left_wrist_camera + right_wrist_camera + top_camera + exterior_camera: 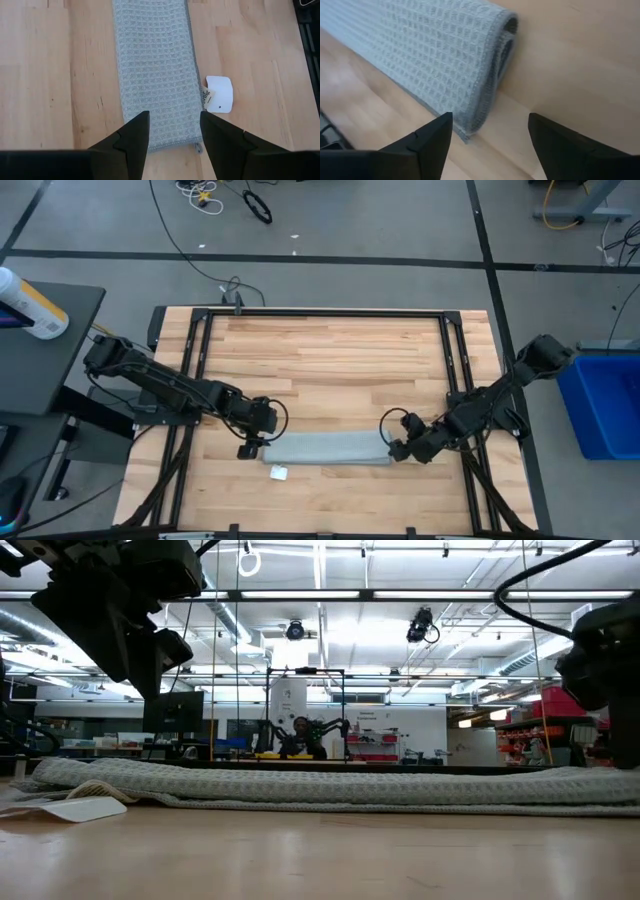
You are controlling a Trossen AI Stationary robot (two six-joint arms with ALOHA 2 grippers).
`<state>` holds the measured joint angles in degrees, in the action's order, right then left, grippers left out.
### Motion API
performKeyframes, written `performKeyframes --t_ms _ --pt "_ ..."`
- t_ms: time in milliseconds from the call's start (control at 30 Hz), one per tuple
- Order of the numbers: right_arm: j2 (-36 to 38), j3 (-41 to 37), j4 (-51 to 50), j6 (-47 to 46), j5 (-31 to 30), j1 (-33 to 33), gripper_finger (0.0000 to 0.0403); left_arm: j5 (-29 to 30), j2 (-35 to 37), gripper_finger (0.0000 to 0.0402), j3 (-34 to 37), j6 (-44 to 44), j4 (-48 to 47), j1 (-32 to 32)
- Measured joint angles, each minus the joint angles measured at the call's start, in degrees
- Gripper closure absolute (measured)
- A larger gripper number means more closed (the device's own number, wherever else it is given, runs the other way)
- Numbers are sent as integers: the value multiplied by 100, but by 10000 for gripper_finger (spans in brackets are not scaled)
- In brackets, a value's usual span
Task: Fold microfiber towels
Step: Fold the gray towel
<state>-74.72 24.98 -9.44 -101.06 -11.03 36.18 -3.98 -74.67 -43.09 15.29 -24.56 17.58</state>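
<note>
Table front | folded towel (327, 449) strip btwn left end effector (249, 450) & right end effector (399, 450) | both apart, nothing gripped

A light wooden bench (330, 350) made of butcher-block planks carries the things, with a black metal frame (320, 312) running along its far edge and down both sides. Directly on it, toward the near edge, lies the grey-blue microfiber towel (328, 448), folded into a long narrow strip flat on the wood. Its small white tag (278, 472) rests on the bench just beside the strip's left end
</note>
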Motion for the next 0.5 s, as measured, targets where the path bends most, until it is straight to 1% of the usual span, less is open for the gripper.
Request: performKeyframes --t_ms 133,267,400,467,500 --pt "-2 -98 282 -40 -98 4 124 -5 0 217 0 0 0 0" --pt "-7 -153 436 -72 -118 2 134 19 0 217 47 120 21 2" --pt "-18 -125 440 41 -104 0 138 157 -35 216 343 399 22 -18" --pt "-20 -125 442 47 -109 0 134 87 -39 216 584 542 63 -44" --pt "-20 -125 443 53 -110 0 131 22 -41 216 719 638 233 -44"
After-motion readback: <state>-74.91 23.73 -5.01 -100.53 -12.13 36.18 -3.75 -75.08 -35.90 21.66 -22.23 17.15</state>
